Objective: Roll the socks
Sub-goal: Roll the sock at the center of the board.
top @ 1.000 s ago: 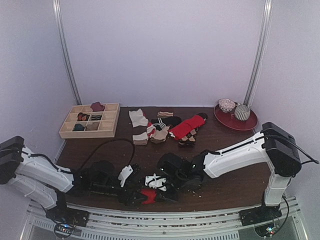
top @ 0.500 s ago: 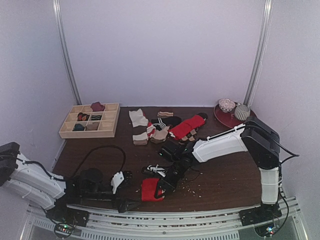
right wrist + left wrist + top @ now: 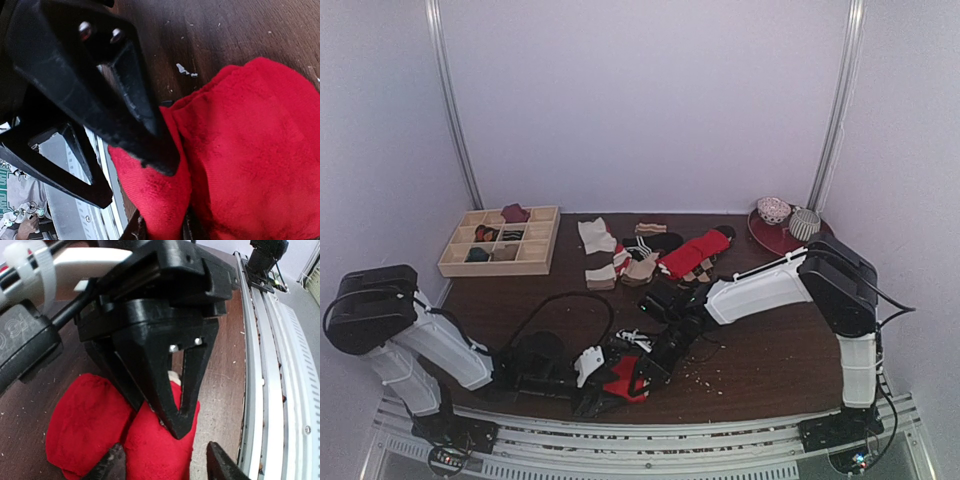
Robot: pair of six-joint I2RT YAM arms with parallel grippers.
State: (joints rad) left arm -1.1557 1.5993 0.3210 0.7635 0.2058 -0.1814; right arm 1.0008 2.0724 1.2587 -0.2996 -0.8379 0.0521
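Right down at the lower centre of the overhead view, both arms meet over the socks [image 3: 618, 380], a bright red fabric bundle on the dark brown wooden table [image 3: 770, 350], close to its near edge.

Left gripper [image 3: 165, 467]: jaws spread wide, one finger on each side of the lower end of the red bundle, nothing squeezed. Right gripper [image 3: 161, 231]: jaws pressed close together and pinching a fold of red fabric. The left wrist view shows those black fingers dug into the middle of the bundle, with a sliver of cream peeking out beside them.

How far along? The red is bunched into a short, fat lump with two rounded lobes, no longer a flat sock, so I'd say the rolling is mostly done. It looks loose, though, not neatly closed. The tan sock I can't pick out at all; it may be wrapped inside, but I can't tell.

What's left, to my eye, is tightening the roll, folding the end over so it holds, and letting go.

Behind all this, a pale wooden divided tray [image 3: 500, 240] sits at upper left, a loose pile of mixed socks [image 3: 650, 255] lies mid-table, and a round red plate [image 3: 820, 247] at upper right carries crockery.
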